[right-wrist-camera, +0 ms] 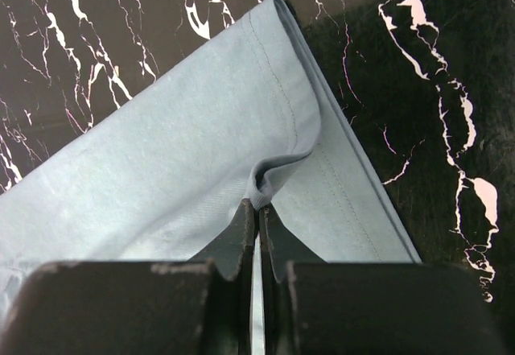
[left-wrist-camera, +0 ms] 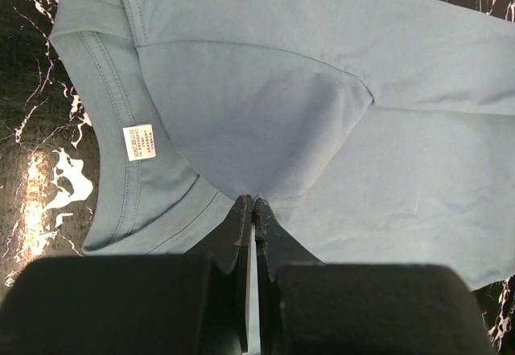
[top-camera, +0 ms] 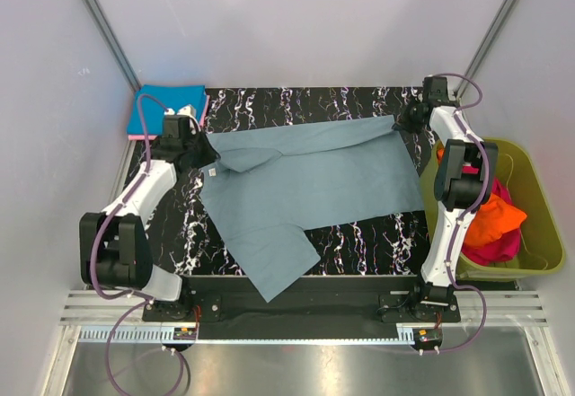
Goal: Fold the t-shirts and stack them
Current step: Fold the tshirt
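A black marbled desk [top-camera: 359, 239] sits between pale walls [top-camera: 269, 19]. The left claw [left-wrist-camera: 253, 202] and right claw [right-wrist-camera: 257, 206] pinch the grey-blue t-shirt [top-camera: 314, 180].

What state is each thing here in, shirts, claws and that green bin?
Grey shirt: spread out on the table, held at both ends.
Left gripper: shut on the grey shirt by the collar.
Right gripper: shut on its hem corner.
Blue shirt: folded, atop the pink one.
Pink shirt: under the blue, only edges showing.
Tub: upright, open.
Orange shirt: crumpled in the tub.
Magenta shirt: crumpled beneath the orange.
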`<action>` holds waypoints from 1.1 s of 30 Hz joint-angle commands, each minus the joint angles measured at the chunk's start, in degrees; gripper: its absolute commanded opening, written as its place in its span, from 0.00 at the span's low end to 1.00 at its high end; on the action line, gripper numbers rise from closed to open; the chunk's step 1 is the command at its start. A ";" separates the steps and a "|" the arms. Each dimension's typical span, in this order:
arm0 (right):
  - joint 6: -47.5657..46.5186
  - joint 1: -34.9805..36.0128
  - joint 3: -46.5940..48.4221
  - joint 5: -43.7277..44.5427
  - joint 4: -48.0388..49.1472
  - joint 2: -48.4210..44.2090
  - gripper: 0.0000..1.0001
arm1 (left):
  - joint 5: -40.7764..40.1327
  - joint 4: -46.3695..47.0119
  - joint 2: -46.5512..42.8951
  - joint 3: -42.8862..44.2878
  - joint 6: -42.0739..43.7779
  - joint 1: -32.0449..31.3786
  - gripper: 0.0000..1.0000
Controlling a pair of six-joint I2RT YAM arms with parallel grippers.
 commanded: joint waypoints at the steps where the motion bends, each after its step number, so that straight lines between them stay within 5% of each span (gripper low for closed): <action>1: 0.23 -0.22 4.32 1.83 0.42 1.26 0.04 | 0.11 1.39 0.91 2.41 1.21 0.38 0.00; 18: 5.95 -0.22 48.52 -2.73 1.30 25.08 0.05 | -3.84 8.68 17.43 32.02 10.34 3.55 0.00; 25: 8.32 -0.13 49.95 -3.70 5.60 28.34 0.08 | -2.18 11.23 22.80 36.95 11.32 5.39 0.00; 33: 6.66 -0.22 42.84 -3.35 5.26 23.70 0.07 | 1.60 12.73 19.38 29.94 7.28 5.31 0.00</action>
